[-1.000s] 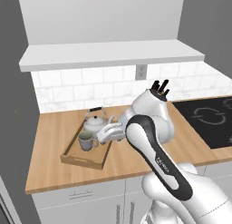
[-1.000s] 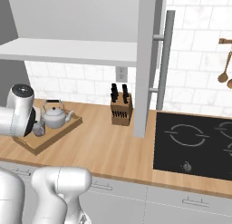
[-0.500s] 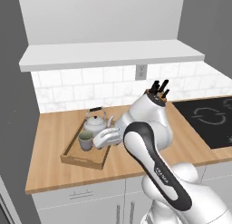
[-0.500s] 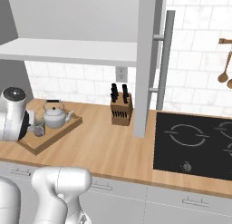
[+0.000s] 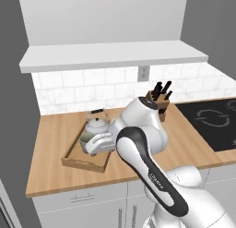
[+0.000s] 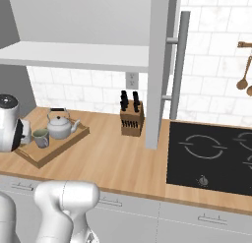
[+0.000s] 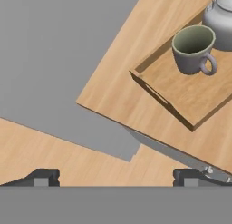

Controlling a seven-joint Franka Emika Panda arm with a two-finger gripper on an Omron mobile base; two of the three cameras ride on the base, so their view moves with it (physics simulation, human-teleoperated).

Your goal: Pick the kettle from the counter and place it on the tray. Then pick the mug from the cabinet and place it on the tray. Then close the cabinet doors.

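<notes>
The silver-grey kettle [image 5: 97, 126] stands at the far end of the light-wood tray [image 5: 73, 156] on the counter [image 5: 50, 135]. The grey-green mug [image 6: 40, 137] stands upright on the tray in front of the kettle [image 6: 60, 127]. In the hand view the mug [image 7: 194, 49] and the tray [image 7: 190, 96] lie well ahead at upper right, apart from the fingers. My gripper [image 7: 115, 180] is open with nothing between its fingers. It hovers over the tray's near end [image 5: 94, 146], partly hiding the mug. The cabinet [image 5: 115, 54] is open above, and one door [image 6: 160, 65] stands out edge-on.
A knife block [image 6: 132, 119] stands on the counter right of the tray. A black hob [image 6: 211, 156] is set into the worktop further right. Wooden spoons [image 6: 243, 79] hang on the tiled wall. Beyond the counter's left end the hand view shows a grey wall [image 7: 54, 46].
My hand has drifted left and slightly down over the tray's near end, and the arm has swung further left. Mug, kettle and tray have not moved.
</notes>
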